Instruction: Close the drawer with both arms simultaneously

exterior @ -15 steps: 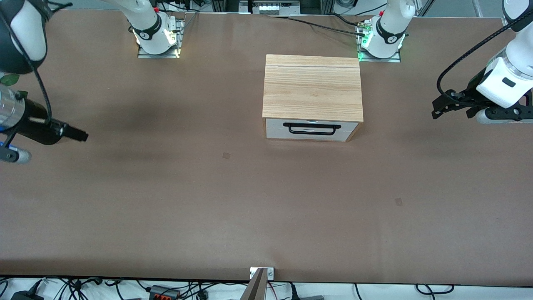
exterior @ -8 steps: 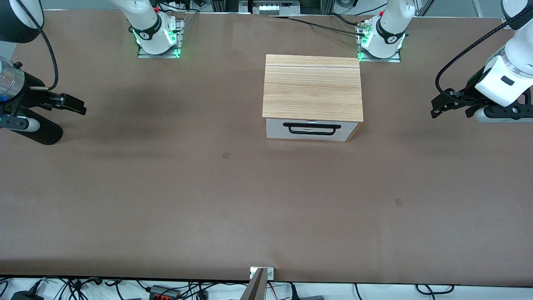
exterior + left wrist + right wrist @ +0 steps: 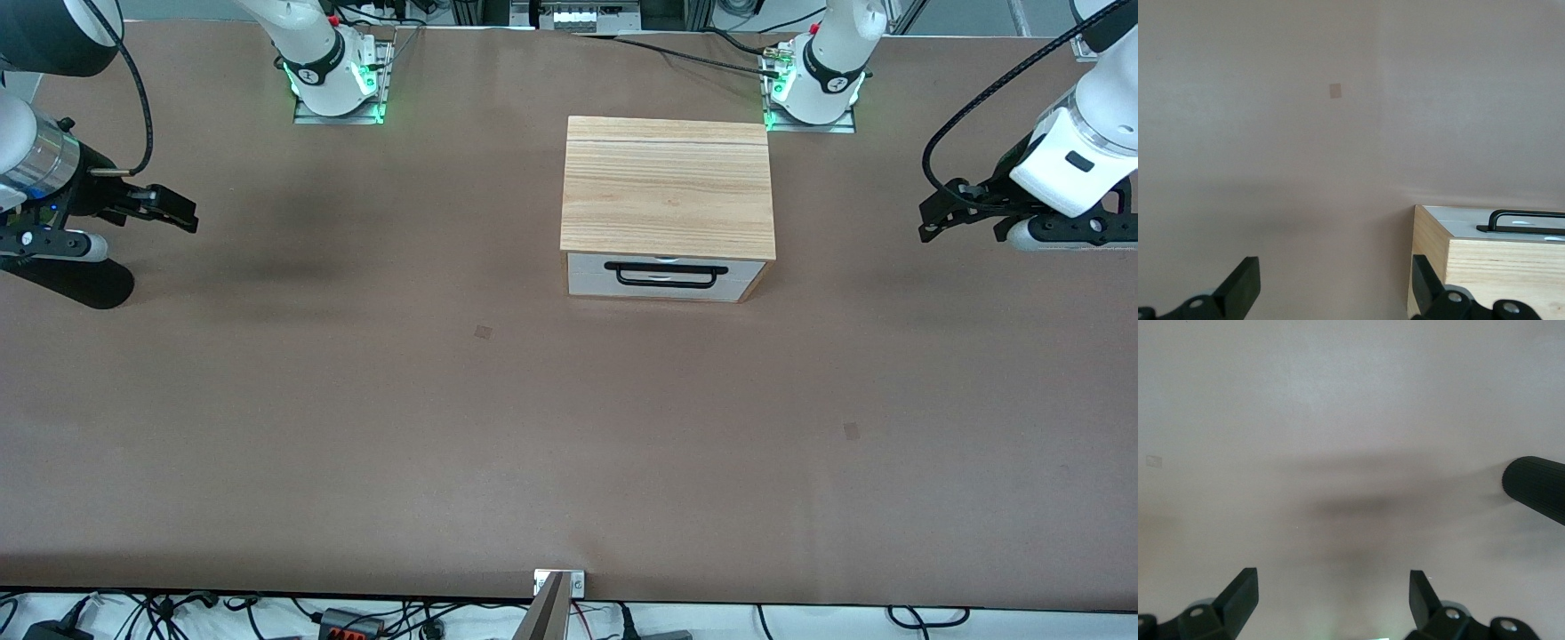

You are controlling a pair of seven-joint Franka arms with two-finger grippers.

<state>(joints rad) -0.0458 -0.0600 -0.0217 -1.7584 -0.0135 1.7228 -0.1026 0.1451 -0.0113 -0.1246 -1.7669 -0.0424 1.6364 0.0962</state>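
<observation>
Brown surface spreads wide, with the cabinet in the upper middle of the frame; its drawer looks already flush. Our left end effector hangs at the right edge and our right end effector at the left edge, both released and empty. We judge nothing remains but retreating evenly, well apart from the handle.

No text, label, brand, number or sign can be read anywhere. The dark bands on the two arm bases carry small white marks, but they are too small to make out.
</observation>
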